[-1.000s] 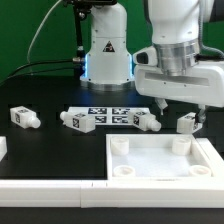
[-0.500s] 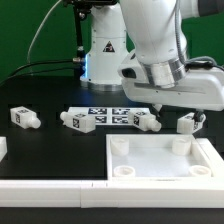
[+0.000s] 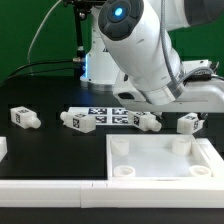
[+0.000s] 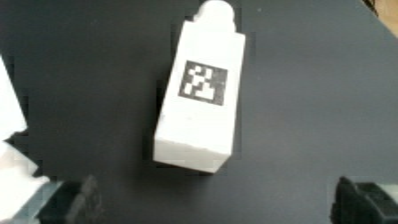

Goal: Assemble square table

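We see the arm (image 3: 140, 55) bent over the black table (image 3: 45, 150), the square top (image 3: 160, 160) lying flat at the exterior view's lower right, and four legs (image 3: 22, 118) (image 3: 78, 121) (image 3: 148, 121) (image 3: 188, 122) in a row behind it, two at the ends of the marker board (image 3: 105, 115). In the wrist view the gripper (image 4: 217, 203) stands spread wide above one leg (image 4: 201, 90), holding nothing.

Wrist view: the tool (image 4: 217, 200) shows only two dark, blurred fingertips (image 4: 71, 200), both cut off by the frame edge. A white shape (image 4: 15, 150) at the edge is cropped; identity undetermined.

Exterior view: the arm (image 3: 140, 50) hides part of the tool. A white object (image 3: 2, 148) at the exterior view's left is cropped. Two legs (image 3: 78, 120) cover part of the marker board (image 3: 108, 116). The patterns printed on them are too small to read.
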`<state>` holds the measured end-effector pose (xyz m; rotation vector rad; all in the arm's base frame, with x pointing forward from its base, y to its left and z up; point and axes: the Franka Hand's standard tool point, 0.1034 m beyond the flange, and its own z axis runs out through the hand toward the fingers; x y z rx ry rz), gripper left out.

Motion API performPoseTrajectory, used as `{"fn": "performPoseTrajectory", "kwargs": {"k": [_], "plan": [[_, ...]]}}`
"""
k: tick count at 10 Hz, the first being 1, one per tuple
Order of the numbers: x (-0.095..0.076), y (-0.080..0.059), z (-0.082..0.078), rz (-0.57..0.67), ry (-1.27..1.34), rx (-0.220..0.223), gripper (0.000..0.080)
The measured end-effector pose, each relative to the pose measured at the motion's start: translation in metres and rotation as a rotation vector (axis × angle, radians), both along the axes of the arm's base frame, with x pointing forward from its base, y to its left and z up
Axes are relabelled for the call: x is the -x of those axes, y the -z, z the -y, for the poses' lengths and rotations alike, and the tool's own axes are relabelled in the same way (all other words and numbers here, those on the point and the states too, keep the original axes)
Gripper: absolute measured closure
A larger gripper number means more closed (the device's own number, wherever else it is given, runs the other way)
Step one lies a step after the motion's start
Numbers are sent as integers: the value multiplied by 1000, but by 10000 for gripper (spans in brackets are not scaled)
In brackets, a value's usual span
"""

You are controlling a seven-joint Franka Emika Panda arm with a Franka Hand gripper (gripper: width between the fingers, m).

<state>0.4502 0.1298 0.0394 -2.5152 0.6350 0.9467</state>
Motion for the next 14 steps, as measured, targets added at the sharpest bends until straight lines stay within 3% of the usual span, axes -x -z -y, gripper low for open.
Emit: {"fn": "performPoseTrajectory", "kwargs": {"k": [2,5,8,9,12,14], "plan": [[5,4,0,-104,36,-8,151],[5,6,0,-98,36,-5,151],[18,10,-11,-241,170,68,151],[14,12,-11,-187,131,80,151],[17,16,-13,-191,152,75,151],[39,30,-18,-245,206,63,151]]}}
